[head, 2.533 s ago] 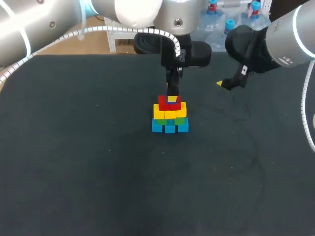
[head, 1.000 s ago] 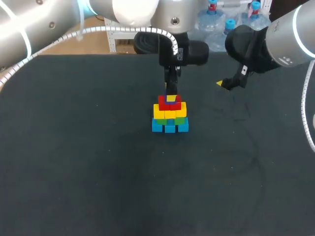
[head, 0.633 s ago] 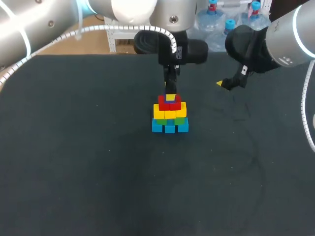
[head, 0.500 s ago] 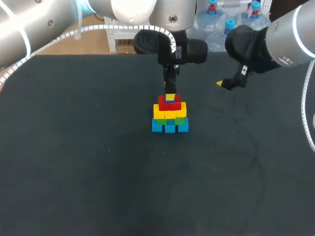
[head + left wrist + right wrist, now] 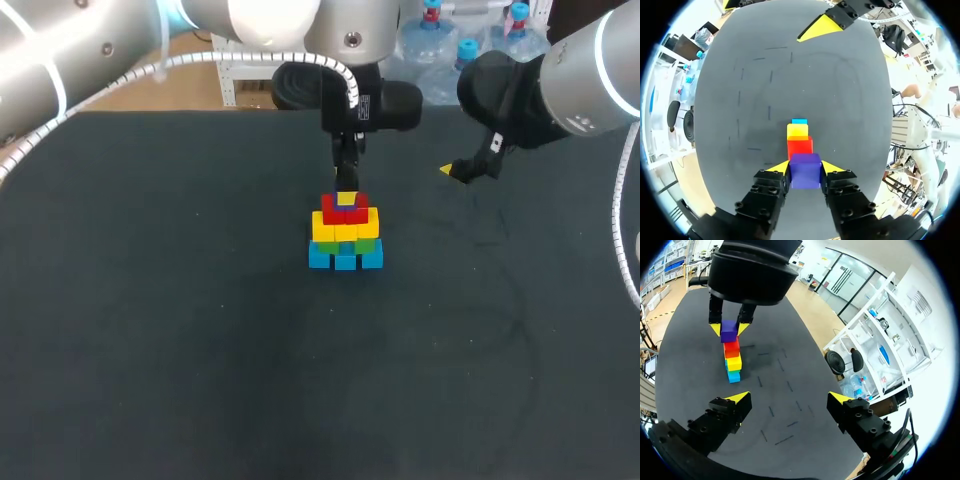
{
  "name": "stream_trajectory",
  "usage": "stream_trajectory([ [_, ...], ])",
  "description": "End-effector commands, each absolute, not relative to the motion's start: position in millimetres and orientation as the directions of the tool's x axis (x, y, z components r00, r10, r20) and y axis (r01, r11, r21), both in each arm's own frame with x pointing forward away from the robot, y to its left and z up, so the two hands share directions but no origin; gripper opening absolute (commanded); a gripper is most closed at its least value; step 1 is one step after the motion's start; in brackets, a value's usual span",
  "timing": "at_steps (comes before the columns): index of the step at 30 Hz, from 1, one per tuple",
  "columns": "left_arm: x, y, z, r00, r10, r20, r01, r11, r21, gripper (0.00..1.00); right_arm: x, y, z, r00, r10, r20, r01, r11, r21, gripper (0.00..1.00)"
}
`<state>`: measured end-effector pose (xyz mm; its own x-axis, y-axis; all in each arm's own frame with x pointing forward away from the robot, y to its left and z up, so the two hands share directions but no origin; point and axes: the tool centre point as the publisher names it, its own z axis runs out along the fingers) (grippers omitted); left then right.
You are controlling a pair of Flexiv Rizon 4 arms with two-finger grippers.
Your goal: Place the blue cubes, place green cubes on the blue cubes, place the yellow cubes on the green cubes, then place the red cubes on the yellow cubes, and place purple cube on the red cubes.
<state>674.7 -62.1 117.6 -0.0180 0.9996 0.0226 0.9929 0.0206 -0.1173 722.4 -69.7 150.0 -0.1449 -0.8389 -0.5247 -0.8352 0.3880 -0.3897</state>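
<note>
Left jaws pinch purple cube point(image 5: 805, 170) atop stack point(image 5: 345, 238).

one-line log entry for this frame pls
left gripper: shut on purple cube | purple cube: atop red cubes | right gripper: open, empty, apart from stack | stage: last cube not yet released

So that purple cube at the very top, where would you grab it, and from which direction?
By its two opposite flat side faces, coming straight down from above. The purple cube sits atop the red cubes, so its underside is blocked while its sides stand free. The left gripper has its fingers pressed on those two faces.
</note>
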Motion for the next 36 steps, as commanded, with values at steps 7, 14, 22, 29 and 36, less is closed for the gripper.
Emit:
stream_trajectory([
  [7, 676.9, -64.0, 117.8, -0.013, 1.000, 0.025, 0.992, 0.016, -0.124, 0.00, 719.4, -69.1, 148.3, -0.145, -0.838, -0.526, -0.826, 0.395, -0.401, 1.00],
  [14, 676.2, -64.4, 118.1, -0.010, 1.000, 0.023, 0.992, 0.013, -0.126, 0.00, 719.4, -69.1, 148.3, -0.145, -0.838, -0.526, -0.826, 0.395, -0.401, 1.00],
  [22, 676.0, -64.7, 118.3, -0.006, 1.000, 0.019, 0.992, 0.008, -0.127, 0.92, 719.4, -69.1, 148.3, -0.145, -0.838, -0.526, -0.826, 0.395, -0.401, 1.00],
  [29, 675.6, -64.1, 118.9, -0.007, 1.000, 0.017, 0.992, 0.009, -0.129, 1.00, 719.4, -69.1, 148.3, -0.145, -0.838, -0.526, -0.826, 0.395, -0.401, 1.00],
  [36, 675.3, -61.0, 123.2, -0.012, 1.000, 0.008, 0.992, 0.013, -0.128, 1.00, 719.4, -69.1, 148.3, -0.145, -0.838, -0.526, -0.826, 0.395, -0.401, 1.00],
])
